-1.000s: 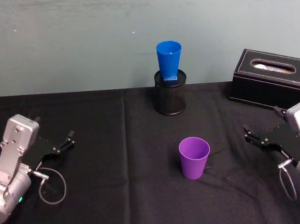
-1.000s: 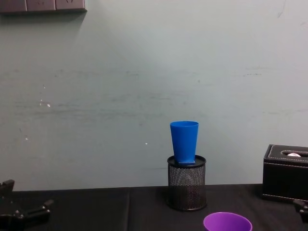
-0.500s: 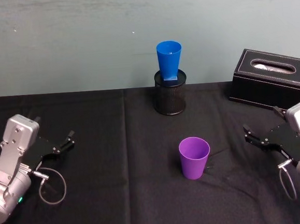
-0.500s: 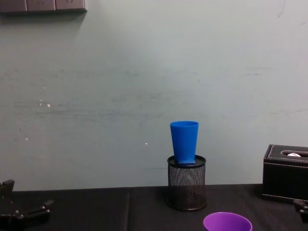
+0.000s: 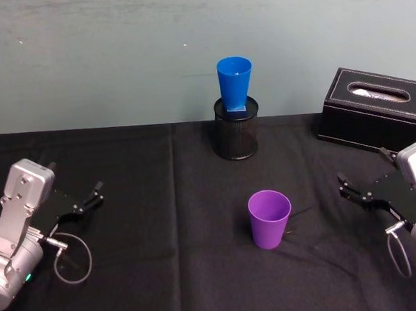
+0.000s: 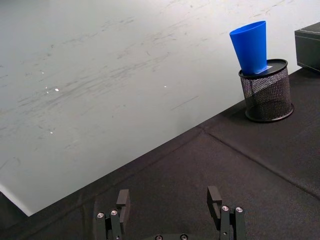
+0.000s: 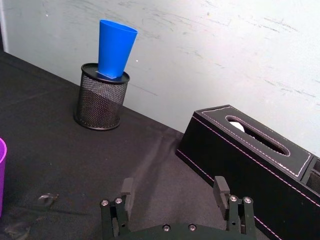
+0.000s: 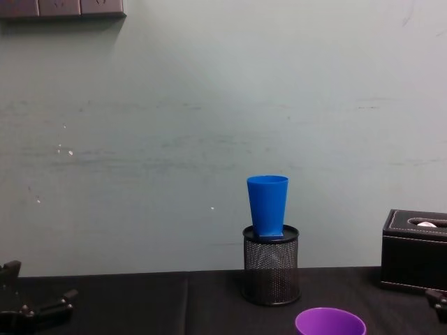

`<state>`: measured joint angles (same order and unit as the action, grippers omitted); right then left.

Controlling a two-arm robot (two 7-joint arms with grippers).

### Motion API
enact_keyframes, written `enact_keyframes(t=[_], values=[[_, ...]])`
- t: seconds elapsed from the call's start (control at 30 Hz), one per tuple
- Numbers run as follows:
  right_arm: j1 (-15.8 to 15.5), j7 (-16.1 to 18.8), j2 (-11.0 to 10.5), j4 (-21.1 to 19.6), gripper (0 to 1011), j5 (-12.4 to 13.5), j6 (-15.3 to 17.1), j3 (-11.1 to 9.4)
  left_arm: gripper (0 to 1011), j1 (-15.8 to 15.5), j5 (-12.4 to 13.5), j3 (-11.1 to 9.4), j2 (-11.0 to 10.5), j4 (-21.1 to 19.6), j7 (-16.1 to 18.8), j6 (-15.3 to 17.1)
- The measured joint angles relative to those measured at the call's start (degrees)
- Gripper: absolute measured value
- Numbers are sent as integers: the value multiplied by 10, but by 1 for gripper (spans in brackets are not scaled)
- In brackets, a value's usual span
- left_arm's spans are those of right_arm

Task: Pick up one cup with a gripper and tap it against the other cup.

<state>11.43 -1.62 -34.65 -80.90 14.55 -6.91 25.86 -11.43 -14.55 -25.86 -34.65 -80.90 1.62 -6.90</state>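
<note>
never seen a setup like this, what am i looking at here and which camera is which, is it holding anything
This is a two-armed robot at a table with a black cloth. Four cameras show one moment: one on its head looking down, one on its chest looking across, and one on each wrist looking past that arm's fingers. The left gripper and right gripper sit low at either side, fingers open, holding nothing. Between them a purple cup stands upright on the cloth. Farther back a blue cup stands on top of an upturned black mesh pen holder. A black tissue box sits at the back right.
</note>
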Motion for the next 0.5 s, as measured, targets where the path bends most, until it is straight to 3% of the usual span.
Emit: enact_keyframes(t=[0.5], values=[[0, 0, 0, 0, 1000, 0, 0, 0, 1012, 0, 0, 0, 0, 0, 0, 0]])
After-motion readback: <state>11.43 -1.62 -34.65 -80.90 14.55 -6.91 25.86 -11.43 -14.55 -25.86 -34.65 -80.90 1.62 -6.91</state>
